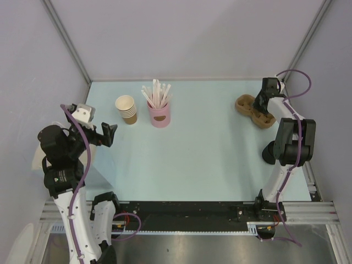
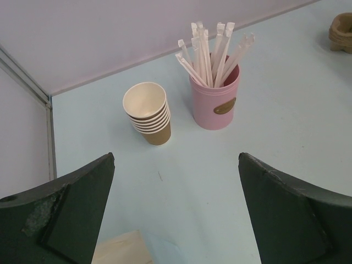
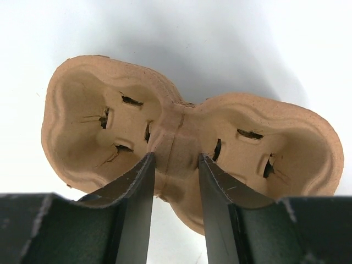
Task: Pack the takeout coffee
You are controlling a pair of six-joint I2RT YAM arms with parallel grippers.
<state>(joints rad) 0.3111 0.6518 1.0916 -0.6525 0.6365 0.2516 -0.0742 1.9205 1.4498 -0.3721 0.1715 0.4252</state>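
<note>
From above, the right jaws are down on the brown tray [image 1: 247, 105] at the far right of the bench [image 1: 209, 159]. The coffee [image 1: 268, 154] may be the dark round lid beside the right arm, but I cannot be sure.

The left camera shows the left jaws wide apart and holding nothing. They face the stack of cups [image 2: 148, 113].

The right camera shows the right jaws pinching the tray's thin middle. I think they should squeeze gently and lift it level.

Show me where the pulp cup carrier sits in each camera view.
Top external: pulp cup carrier at far right of the table, under the right gripper.
Left wrist: top right corner.
Right wrist: fills the centre, bridge between the fingers.
Shared landmark: pink straw cup, top and left wrist views only.
</note>
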